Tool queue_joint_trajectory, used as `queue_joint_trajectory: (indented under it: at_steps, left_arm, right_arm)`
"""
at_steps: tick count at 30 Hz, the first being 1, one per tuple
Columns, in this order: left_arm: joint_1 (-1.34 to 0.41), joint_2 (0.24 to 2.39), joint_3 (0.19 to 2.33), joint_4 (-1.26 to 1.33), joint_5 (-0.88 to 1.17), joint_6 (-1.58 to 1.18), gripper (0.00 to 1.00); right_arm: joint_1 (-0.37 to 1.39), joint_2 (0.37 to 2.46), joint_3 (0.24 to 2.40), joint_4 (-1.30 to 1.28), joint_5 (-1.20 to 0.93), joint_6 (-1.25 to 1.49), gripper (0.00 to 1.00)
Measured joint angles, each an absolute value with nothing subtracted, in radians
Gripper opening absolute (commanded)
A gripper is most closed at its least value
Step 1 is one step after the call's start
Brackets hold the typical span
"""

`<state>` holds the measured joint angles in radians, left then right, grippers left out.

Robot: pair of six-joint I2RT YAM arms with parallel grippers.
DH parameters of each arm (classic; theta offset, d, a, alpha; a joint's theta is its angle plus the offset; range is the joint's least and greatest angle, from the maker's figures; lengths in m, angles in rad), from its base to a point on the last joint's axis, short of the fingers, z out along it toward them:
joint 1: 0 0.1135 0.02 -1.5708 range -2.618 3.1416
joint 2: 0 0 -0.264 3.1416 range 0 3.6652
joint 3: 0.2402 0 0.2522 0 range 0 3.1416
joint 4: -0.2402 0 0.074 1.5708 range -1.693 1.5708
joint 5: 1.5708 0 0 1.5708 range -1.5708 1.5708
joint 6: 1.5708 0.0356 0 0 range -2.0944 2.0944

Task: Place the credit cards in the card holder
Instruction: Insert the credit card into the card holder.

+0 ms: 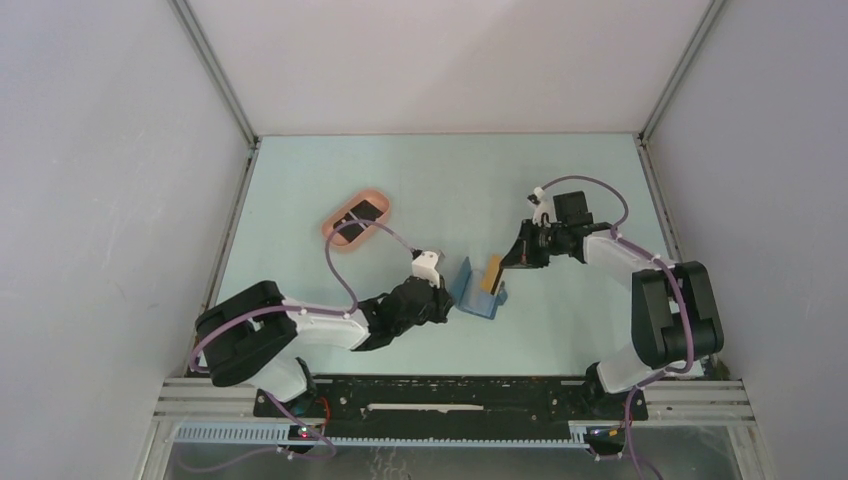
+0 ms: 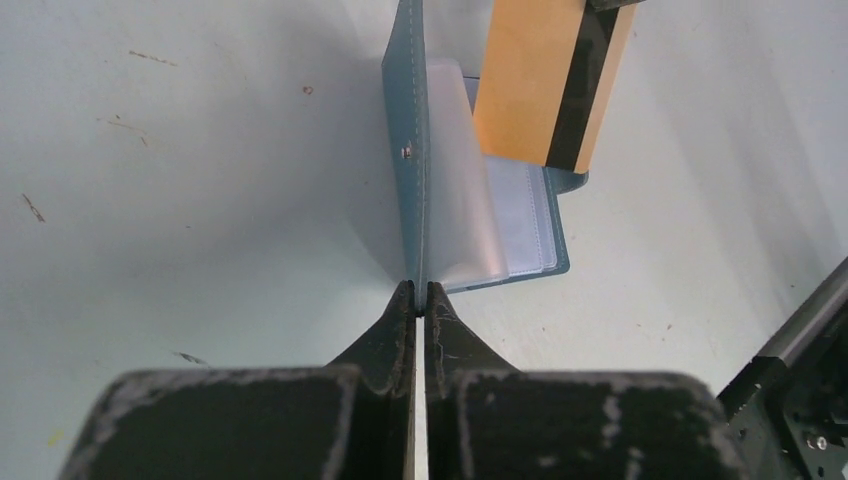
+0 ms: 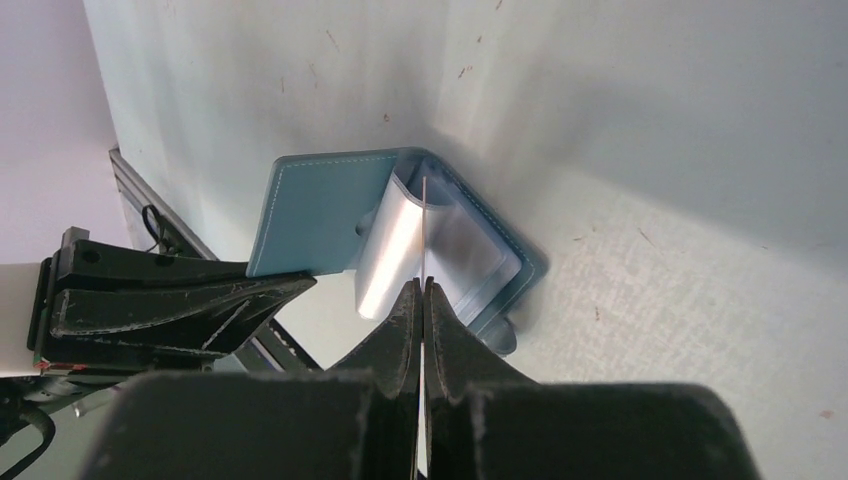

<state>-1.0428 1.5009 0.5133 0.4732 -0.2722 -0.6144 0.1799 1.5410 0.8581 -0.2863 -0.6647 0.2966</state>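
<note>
Now inserting orange card into card holder
Left gripper pinches its cover; right gripper, grasping the card, must align with a pocket

Table: pale blue-green, flat, a few small specks and scuffs. Two things sit on it. Pink oval tray is left of centre, toward the far side. Card holder is near centre, well apart from the tray, one flap flat on the surface, the other standing up.
</note>
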Motion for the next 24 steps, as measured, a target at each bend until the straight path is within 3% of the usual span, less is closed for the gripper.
queue_joint_trajectory:
  at_steps: [20, 24]
  left_arm:
    - [-1.045, 1.502, 0.409, 0.645, -0.210, -0.787, 0.00]
    - [-1.045, 1.509, 0.388, 0.686, -0.194, -0.815, 0.05]
  right_arm:
    - [0.213, 1.618, 0.857, -0.209, -0.861, 0.368, 0.00]
    - [0.215, 1.623, 0.855, -0.199, -0.890, 0.376, 0.00]
